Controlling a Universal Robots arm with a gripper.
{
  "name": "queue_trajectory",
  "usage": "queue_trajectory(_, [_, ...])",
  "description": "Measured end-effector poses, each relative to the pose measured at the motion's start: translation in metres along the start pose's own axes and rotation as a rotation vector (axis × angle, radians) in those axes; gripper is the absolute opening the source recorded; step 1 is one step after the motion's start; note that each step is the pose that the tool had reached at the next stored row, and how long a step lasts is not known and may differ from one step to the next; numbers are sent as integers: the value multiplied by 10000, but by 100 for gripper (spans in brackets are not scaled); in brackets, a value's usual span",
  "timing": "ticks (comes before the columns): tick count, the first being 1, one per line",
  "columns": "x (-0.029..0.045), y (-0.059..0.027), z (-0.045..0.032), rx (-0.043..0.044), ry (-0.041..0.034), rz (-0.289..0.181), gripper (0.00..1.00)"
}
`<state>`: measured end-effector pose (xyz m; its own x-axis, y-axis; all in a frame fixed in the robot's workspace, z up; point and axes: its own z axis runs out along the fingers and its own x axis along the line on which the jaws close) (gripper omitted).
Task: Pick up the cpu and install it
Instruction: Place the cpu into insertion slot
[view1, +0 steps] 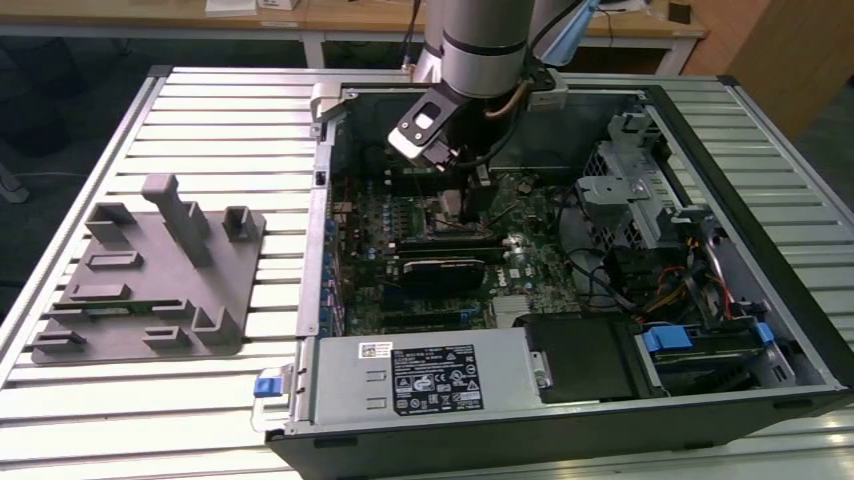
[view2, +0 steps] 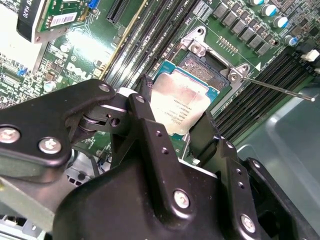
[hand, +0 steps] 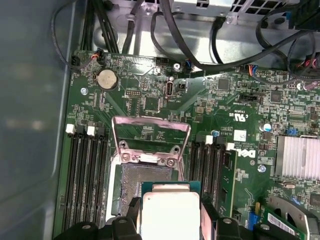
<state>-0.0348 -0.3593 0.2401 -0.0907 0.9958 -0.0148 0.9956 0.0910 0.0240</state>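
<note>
Slatted table (view1: 80, 150) | grey fixture (view1: 147, 280) at 9 o'clock in exterior view, open computer case (view1: 400, 385) toward 3 | claw (view2: 177, 105) clamped on opposite edges of cpu (view2: 186, 99), over open socket (hand: 145, 180) | cpu likely light, stiff, fragile; edge-hold suits

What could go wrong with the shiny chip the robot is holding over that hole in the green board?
1. The cpu hangs above the open socket. If it comes down crooked or off-centre, it could bend the socket's delicate contacts.
2. The jaws pinch it only by its edges, so it might slip and drop onto the motherboard.
3. The raised metal frame stands close by, so the chip might bump it.
</note>
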Motion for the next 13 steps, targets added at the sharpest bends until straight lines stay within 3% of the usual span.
queue_trajectory(13, [55, 20, 88, 6, -9, 439, 55])
